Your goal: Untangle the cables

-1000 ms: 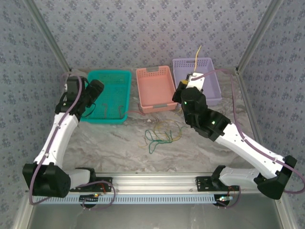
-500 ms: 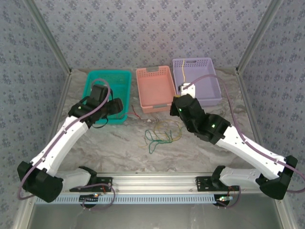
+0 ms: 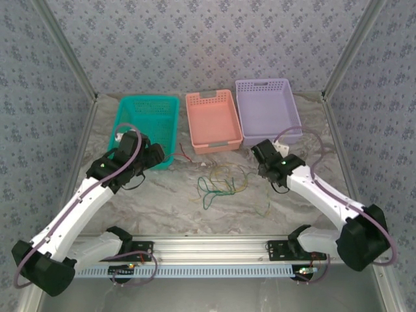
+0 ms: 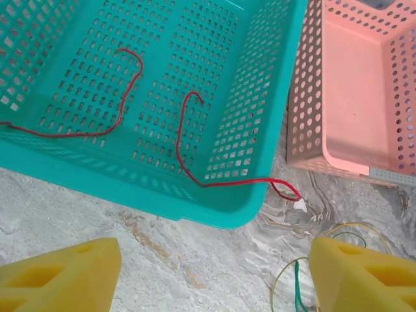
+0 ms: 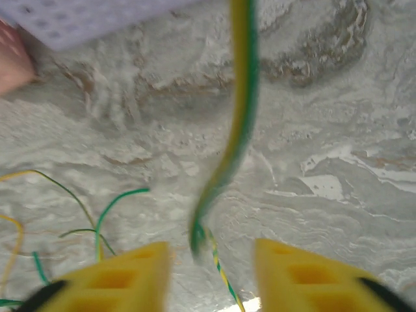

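Observation:
A tangle of thin green and yellow cables (image 3: 221,183) lies on the marble table in front of the pink basket (image 3: 212,140). A red cable (image 4: 182,140) lies in the teal basket (image 4: 162,195), and its end loops out over the corner onto the table. My left gripper (image 4: 214,276) hovers open above bare table just in front of that corner (image 3: 155,156). My right gripper (image 3: 261,162) is right of the tangle. Its jaws (image 5: 211,276) stand open, and a blurred yellow-green striped cable (image 5: 242,110) hangs loose between them without being pinched.
The purple basket (image 3: 286,133) stands at the back right, next to the pink one. Patterned walls close in the table on three sides. Marble lies between the baskets and the rail at the near edge (image 3: 214,247).
My right gripper has drawn back from the purple basket to low over the table and opened, letting go of the yellow-green cable. My left arm has swung from over the teal basket to its front right corner.

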`<act>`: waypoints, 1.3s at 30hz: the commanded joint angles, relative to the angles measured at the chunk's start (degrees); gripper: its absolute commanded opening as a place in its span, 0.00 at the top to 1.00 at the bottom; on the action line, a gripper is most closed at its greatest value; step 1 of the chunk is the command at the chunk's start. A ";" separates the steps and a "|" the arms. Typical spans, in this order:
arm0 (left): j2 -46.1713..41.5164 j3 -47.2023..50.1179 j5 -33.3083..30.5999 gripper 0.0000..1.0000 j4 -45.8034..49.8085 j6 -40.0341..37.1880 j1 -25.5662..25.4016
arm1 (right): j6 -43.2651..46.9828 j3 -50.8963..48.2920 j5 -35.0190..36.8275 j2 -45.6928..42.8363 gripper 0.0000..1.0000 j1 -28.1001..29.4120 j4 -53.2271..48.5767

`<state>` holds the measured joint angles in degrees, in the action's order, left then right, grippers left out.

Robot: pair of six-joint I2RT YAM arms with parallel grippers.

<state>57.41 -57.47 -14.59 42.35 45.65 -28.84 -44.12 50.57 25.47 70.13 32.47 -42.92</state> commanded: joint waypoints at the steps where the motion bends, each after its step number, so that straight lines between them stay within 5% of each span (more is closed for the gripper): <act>1: -1.82 1.22 1.68 0.23 0.75 1.63 4.53 | 1.51 6.06 8.91 -1.25 0.34 7.18 -2.56; 4: -2.91 2.76 8.16 0.23 0.56 1.51 12.39 | 13.54 11.13 11.87 -1.73 0.26 18.34 5.27; 7: -2.96 4.13 13.16 0.23 0.47 1.16 18.57 | 29.20 18.12 -3.75 5.52 0.28 21.89 13.67; 13: 1.83 5.55 17.47 0.21 -1.95 1.02 21.78 | 47.04 32.97 -19.34 27.56 0.30 22.58 14.50; 24: 8.24 9.64 19.95 0.16 -9.48 4.94 23.60 | 55.87 48.00 -17.45 48.29 0.35 21.24 14.65; 28: 11.60 10.02 19.00 0.17 -12.02 5.20 23.63 | 56.31 50.59 -17.86 51.04 0.51 21.07 14.20; 35: 17.65 9.73 15.70 0.47 -14.22 4.84 22.85 | 58.34 46.64 -18.52 45.97 1.00 22.26 16.75; 39: 16.71 10.87 12.17 0.74 -14.10 5.59 21.55 | 58.24 46.79 -21.35 42.30 1.00 22.11 15.74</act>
<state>74.59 -47.81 0.47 27.20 52.77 -5.91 13.17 97.14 6.31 117.40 54.30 -27.18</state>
